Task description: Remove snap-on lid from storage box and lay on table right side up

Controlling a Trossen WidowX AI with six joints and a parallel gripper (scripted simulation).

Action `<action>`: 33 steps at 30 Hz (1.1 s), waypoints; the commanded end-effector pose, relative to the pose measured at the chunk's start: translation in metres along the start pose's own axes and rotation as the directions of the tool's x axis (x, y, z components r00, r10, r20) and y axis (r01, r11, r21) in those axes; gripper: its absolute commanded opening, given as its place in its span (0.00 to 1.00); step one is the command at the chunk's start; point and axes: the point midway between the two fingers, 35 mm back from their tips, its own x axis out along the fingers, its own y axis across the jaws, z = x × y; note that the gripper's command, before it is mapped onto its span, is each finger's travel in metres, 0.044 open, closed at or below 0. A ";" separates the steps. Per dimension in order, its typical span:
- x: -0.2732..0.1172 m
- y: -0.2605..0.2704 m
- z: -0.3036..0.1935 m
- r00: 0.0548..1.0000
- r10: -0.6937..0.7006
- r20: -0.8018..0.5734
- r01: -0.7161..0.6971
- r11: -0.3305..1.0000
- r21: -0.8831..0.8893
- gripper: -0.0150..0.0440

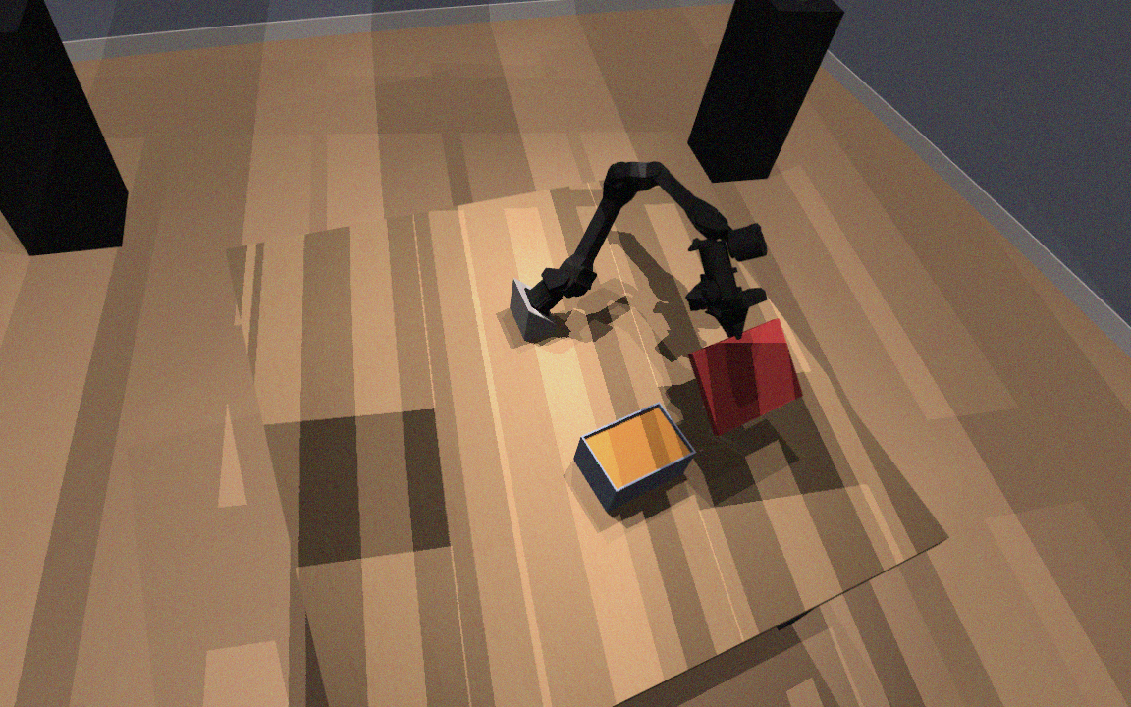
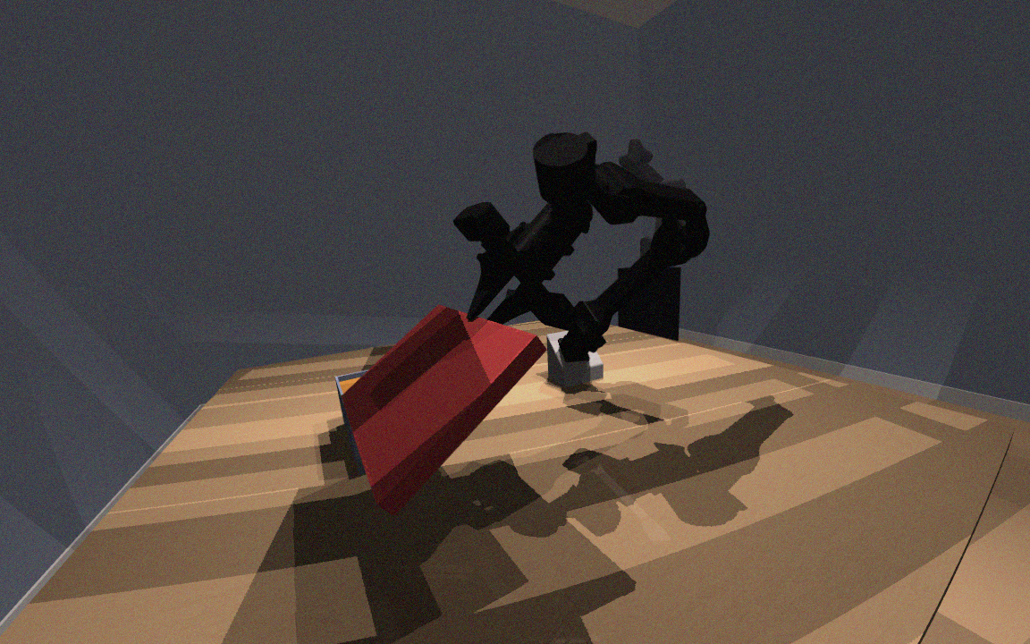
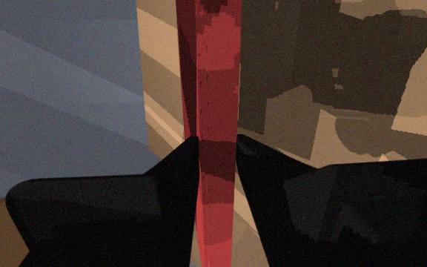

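Observation:
The red lid [image 1: 749,378] [image 2: 438,408] [image 3: 219,104] hangs in the air, steeply tilted, with its far edge lower than the edge at the fingers. My gripper [image 1: 736,334] [image 2: 480,320] [image 3: 216,143] is shut on that upper edge, one finger on each side in the wrist view. The dark blue storage box [image 1: 598,479] [image 2: 348,428] stands open and upright on the table, its orange inside showing. In the top view the lid is to the right of the box, beyond its rim. In the exterior view the lid hides most of the box. The lid's underside is hidden in the top view.
The wooden table [image 1: 534,563] [image 2: 743,560] carries the box and the arm's grey base [image 1: 527,318] [image 2: 575,369], which stands behind the box in the top view. Two black pillars [image 1: 42,132] [image 1: 763,87] stand at the back. Shadows of the arm and lid fall across the table.

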 end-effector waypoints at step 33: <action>0.012 -0.017 -0.010 1.000 0.016 0.001 -0.016 1.000 0.002 0.25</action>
